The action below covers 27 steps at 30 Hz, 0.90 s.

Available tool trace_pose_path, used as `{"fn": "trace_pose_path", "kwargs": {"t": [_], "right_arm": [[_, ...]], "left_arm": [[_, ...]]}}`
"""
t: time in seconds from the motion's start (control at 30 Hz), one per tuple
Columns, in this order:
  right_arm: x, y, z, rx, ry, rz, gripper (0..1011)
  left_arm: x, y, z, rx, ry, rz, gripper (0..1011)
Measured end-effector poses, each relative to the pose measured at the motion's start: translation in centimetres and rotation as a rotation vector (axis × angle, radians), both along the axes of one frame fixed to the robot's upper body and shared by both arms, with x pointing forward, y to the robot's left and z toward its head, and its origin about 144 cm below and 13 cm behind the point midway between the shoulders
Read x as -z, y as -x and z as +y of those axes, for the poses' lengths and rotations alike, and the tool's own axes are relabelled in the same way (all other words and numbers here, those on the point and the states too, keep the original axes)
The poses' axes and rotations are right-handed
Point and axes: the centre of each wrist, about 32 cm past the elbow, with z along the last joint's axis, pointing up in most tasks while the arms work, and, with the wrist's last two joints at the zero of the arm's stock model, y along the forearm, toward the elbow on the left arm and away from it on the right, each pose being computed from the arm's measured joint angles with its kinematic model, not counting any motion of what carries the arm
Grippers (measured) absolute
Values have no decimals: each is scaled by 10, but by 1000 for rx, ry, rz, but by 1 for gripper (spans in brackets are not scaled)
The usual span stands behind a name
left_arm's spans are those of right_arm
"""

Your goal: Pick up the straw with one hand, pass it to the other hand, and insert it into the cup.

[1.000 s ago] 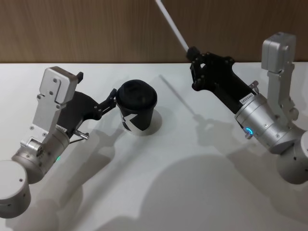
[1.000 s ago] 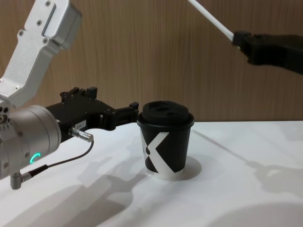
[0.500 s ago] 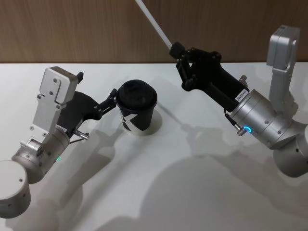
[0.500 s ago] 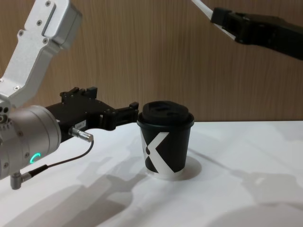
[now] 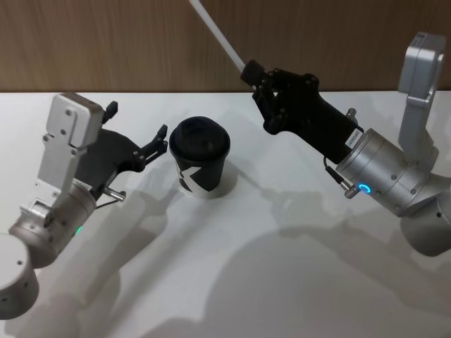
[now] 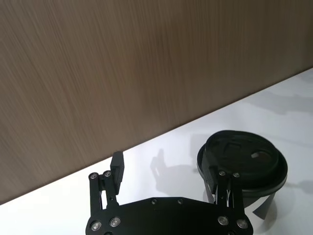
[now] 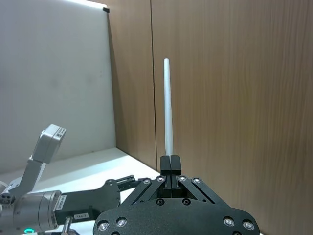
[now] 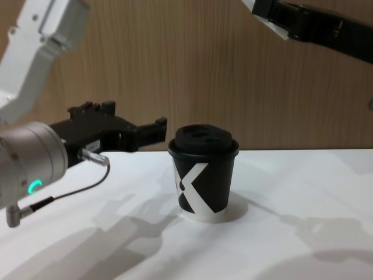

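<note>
A: Where's the straw (image 5: 215,32)?
B: Pinched near its lower end by the right gripper (image 5: 250,70), tilted, up in the air & right of the cup (image 5: 199,158) (lid on, standing on the table (image 5: 282,232)).
A: And the left gripper (image 5: 137,120)?
B: Fingers spread, nothing betw. them, just left of the cup.

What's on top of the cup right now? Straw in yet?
A black lid with a small opening closes the cup. The straw is not in it: the right gripper holds it raised, off to the cup's right. The lid hides the cup's contents.
</note>
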Motion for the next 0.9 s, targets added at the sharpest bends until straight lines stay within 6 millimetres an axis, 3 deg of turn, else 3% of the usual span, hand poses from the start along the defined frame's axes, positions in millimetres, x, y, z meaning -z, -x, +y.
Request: {"fn": "trace_pose_path", "kwargs": {"t": [0.9], "right_arm": [[-2, -1, 0, -39, -16, 1, 6]], "left_arm": [[-53, 14, 44, 301, 263, -17, 1003]]}}
